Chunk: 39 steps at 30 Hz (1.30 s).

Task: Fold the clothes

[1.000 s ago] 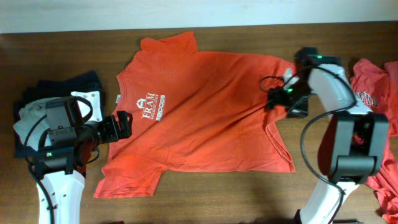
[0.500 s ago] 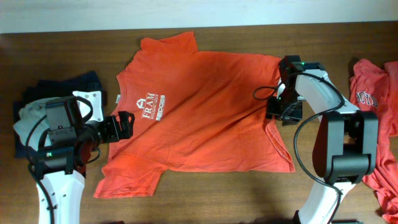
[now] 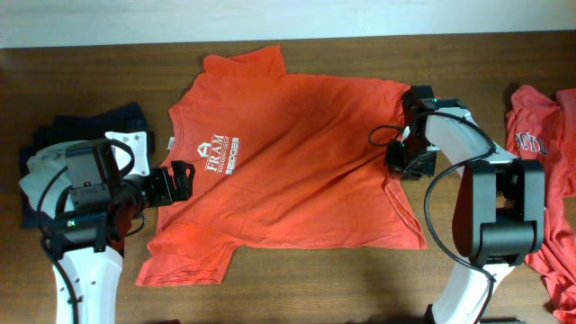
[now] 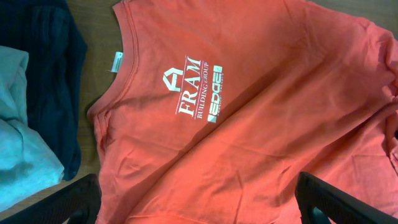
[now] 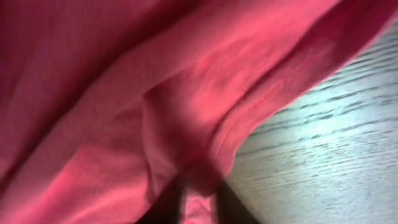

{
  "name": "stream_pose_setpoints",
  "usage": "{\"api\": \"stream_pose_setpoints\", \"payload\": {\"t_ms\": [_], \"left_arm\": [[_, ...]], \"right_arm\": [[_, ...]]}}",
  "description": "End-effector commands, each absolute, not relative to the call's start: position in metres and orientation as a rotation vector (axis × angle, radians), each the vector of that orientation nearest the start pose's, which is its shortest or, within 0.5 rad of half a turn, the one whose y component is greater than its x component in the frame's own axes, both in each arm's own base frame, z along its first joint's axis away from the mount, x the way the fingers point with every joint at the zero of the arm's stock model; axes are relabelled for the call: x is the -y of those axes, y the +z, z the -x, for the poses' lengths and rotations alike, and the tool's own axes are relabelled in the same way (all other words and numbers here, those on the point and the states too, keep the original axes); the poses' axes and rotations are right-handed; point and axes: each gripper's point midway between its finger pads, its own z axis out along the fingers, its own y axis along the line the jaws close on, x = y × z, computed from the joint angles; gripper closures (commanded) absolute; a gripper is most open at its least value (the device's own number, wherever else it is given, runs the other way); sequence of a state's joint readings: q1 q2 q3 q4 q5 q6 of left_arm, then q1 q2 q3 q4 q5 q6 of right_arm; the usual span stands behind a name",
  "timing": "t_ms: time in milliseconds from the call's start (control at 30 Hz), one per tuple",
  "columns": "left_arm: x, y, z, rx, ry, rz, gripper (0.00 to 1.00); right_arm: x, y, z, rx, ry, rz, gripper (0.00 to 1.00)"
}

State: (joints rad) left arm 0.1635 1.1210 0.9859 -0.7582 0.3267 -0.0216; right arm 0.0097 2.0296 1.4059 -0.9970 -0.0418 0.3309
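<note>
Overhead: a dark wooden tabletop (image 3: 297, 288) runs under a pale wall (image 3: 270, 18). The orange-red T-shirt (image 3: 297, 153) lies spread flat at its centre, print up and collar towards your left arm, not yet folded. A navy garment (image 3: 108, 119) and a grey garment (image 3: 34, 171) sit at the left edge; more orange-red shirts (image 3: 540, 135) are heaped at the far right, apparently awaiting their turn. The left hand (image 3: 177, 182) hovers just beside the collar. The right hand (image 3: 399, 162) is down on the hem edge.

Left wrist: the fingers (image 4: 68, 199) stand spread wide above the white lettering (image 4: 189, 102), holding nothing.

Right wrist: the fingers (image 5: 166, 205) are pressed together on a raised ridge of the shirt's cloth at its edge, bare wood alongside. You appear to be securing the hem.
</note>
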Motion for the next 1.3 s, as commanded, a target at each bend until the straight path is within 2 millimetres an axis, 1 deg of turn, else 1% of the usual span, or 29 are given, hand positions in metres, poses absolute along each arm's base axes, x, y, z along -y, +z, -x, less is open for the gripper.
{"api": "stream_pose_setpoints", "payload": {"t_ms": [0,33,67,200,300,367,400,500,600,667,767,800,833,867,900,967,1033,1067,1100,1167,1267], "left_arm": [[0.009,0.201,-0.311,-2.405,-0.349,0.041,0.01],[0.009,0.201,-0.312,-2.405,-0.349,0.041,0.01],[0.009,0.201,-0.312,-2.404,-0.349,0.041,0.01],[0.009,0.201,-0.314,-2.396,-0.344,0.028,0.01],[0.014,0.191,-0.318,-2.427,-0.347,-0.018,0.01],[0.020,0.180,-0.322,-2.457,-0.355,-0.062,0.01],[0.023,0.175,-0.325,-2.469,-0.362,-0.073,0.01],[0.029,0.158,-0.338,-2.496,-0.371,-0.102,0.01],[0.035,0.138,-0.349,-2.536,-0.384,-0.118,0.01],[0.033,0.120,-0.356,-2.572,-0.359,-0.115,0.01],[0.026,0.093,-0.367,-2.617,-0.302,-0.100,0.02],[0.026,0.077,-0.374,-2.637,-0.303,-0.096,0.10],[0.025,0.069,-0.377,-2.647,-0.304,-0.095,0.25],[0.025,0.064,-0.379,-2.651,-0.305,-0.094,0.34],[0.025,0.058,-0.381,-2.658,-0.307,-0.093,0.47],[0.025,0.049,-0.384,-2.668,-0.308,-0.092,0.65],[0.025,0.040,-0.387,-2.675,-0.309,-0.091,0.91],[0.025,0.037,-0.388,-2.677,-0.310,-0.091,0.98],[0.025,0.034,-0.389,-2.677,-0.309,-0.093,1.00],[0.023,0.026,-0.391,-2.687,-0.284,-0.090,0.99],[0.019,0.019,-0.393,-2.698,-0.234,-0.089,1.00]], "right_arm": [[0.018,0.022,-0.363,-3.088,-0.104,-0.575,0.91],[0.032,0.024,-0.363,-3.074,-0.157,-0.608,0.94],[0.040,0.025,-0.363,-3.066,-0.175,-0.632,0.96],[0.066,0.031,-0.367,-3.040,-0.175,-0.673,0.96],[0.084,0.035,-0.370,-3.012,-0.172,-0.713,0.96],[0.090,0.036,-0.372,-2.994,-0.163,-0.739,0.95],[0.090,0.035,-0.373,-2.989,-0.151,-0.742,0.94],[0.091,0.036,-0.376,-2.988,-0.156,-0.703,0.92],[0.094,0.036,-0.369,-3.009,-0.186,-0.709,0.92],[0.095,0.036,-0.364,-3.029,-0.213,-0.712,0.92],[0.104,0.037,-0.357,-3.036,-0.302,-0.727,0.92],[0.105,0.037,-0.355,-3.033,-0.302,-0.766,0.92],[0.104,0.037,-0.354,-3.036,-0.303,-0.765,0.92],[0.104,0.037,-0.354,-3.036,-0.303,-0.765,0.92],[0.104,0.037,-0.354,-3.037,-0.302,-0.765,0.92],[0.104,0.037,-0.354,-3.037,-0.301,-0.765,0.92],[0.104,0.037,-0.353,-3.039,-0.302,-0.766,0.92],[0.104,0.037,-0.353,-3.041,-0.299,-0.765,0.92],[0.103,0.037,-0.352,-3.044,-0.293,-0.766,0.92],[0.098,0.036,-0.353,-3.049,-0.251,-0.767,0.92],[0.095,0.036,-0.354,-3.053,-0.221,-0.768,0.92]]}}
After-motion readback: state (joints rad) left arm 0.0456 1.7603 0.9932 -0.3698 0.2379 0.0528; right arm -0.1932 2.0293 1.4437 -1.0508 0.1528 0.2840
